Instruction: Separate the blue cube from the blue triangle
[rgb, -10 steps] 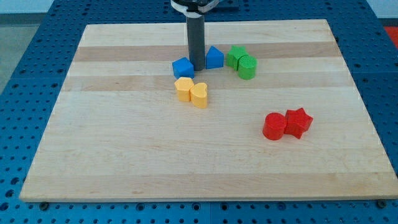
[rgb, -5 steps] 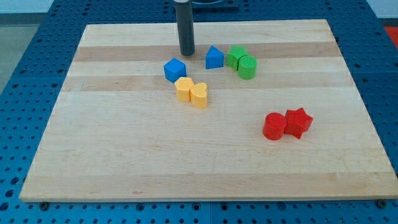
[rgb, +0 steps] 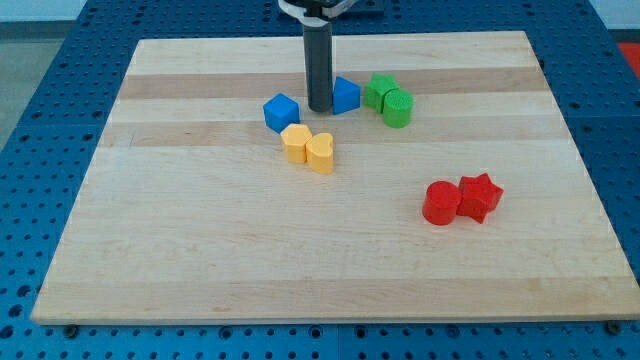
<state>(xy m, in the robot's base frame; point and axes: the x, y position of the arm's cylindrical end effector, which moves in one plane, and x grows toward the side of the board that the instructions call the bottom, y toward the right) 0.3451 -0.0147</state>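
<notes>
The blue cube (rgb: 282, 111) sits on the wooden board (rgb: 200, 230) near the view's top centre. The blue triangle (rgb: 346, 94) lies to its right, a clear gap between them. My tip (rgb: 320, 108) stands in that gap, right against the triangle's left side and a short way right of the cube. The rod partly hides the triangle's left edge.
Two green blocks (rgb: 388, 98) touch each other just right of the blue triangle. Two yellow blocks (rgb: 308, 147) sit just below the blue cube, the left one near its lower corner. A red cylinder (rgb: 441, 203) and a red star (rgb: 480, 196) lie at the lower right.
My tip first pushed the blue cube left and moved up the board, then came back down and right into the gap beside the blue triangle. The cube now sits further left.
</notes>
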